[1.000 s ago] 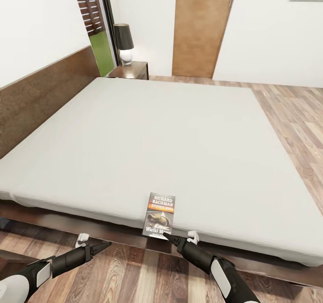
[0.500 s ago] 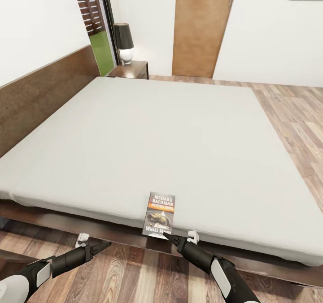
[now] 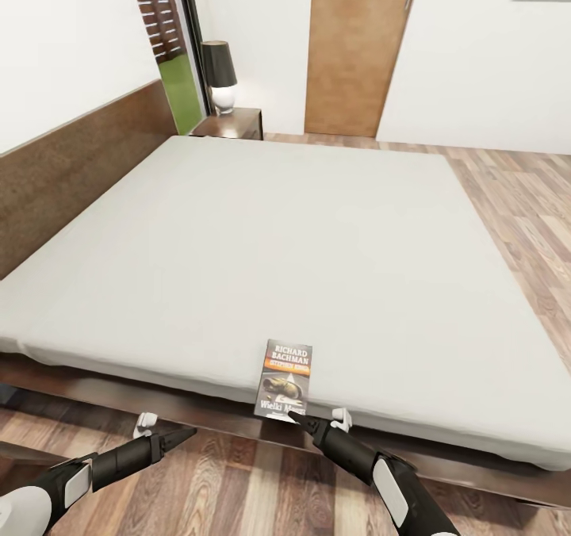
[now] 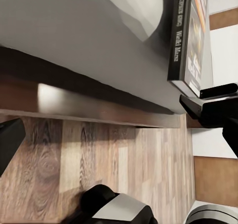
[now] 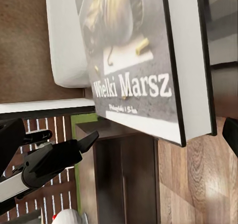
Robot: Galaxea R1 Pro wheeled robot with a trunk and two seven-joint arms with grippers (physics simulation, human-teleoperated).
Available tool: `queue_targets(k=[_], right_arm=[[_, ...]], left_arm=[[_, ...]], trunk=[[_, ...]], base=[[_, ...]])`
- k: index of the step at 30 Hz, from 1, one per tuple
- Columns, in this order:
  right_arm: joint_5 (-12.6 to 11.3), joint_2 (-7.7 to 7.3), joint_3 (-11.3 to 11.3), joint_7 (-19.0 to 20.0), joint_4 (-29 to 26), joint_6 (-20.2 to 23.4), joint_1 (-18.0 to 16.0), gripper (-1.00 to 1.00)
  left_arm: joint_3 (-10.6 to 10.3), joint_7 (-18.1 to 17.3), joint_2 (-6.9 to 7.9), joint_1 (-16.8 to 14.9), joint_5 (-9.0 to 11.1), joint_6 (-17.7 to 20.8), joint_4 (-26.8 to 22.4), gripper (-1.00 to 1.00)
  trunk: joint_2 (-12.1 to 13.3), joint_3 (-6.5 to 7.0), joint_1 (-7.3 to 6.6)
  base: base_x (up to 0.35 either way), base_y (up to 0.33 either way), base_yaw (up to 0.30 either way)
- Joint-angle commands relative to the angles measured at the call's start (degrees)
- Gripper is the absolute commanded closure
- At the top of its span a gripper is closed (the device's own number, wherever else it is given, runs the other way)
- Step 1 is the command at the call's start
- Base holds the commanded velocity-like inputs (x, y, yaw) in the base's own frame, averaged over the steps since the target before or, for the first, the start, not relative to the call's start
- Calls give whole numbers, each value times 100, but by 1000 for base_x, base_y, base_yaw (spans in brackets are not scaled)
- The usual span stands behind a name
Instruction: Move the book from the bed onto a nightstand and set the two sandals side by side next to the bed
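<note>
The book (image 3: 285,379), dark-covered with "RICHARD BACHMAN" and an orange band, lies flat at the near edge of the bed (image 3: 262,250), its lower end jutting a little past the pale grey mattress. My right gripper (image 3: 313,419) is open just below that end, level with the bed frame, and its fingers (image 5: 12,142) flank the "Wielki Marsz" cover (image 5: 134,80) without closing on it. Over the wood floor to the left, my left gripper (image 3: 162,434) hangs open and holds nothing. The nightstand (image 3: 234,122) stands at the bed's far corner. The sandals are out of view.
A lamp (image 3: 216,74) with a dark shade takes up part of the nightstand's top. The dark headboard (image 3: 71,171) runs along the left. A brown door (image 3: 357,44) is in the far wall. Wood floor (image 3: 523,203) runs along the bed's right side.
The book has shifted very slightly to the right on the mattress edge. Both arms stay almost where they were.
</note>
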Motion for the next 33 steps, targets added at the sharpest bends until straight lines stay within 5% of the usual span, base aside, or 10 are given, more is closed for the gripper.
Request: queue_targets(k=[1, 33], right_arm=[[-10, 6, -30, 18, -1, 49, -2, -100], [-12, 6, -46, 27, -27, 58, -2, -100]], left_arm=[[-28, -16, 1, -2, 43, 36, 2, -100], [-30, -13, 1, -2, 43, 36, 2, -100]], trunk=[[-2, -4, 0], [-2, -4, 0]], base=[[0, 140, 0], [0, 9, 0]])
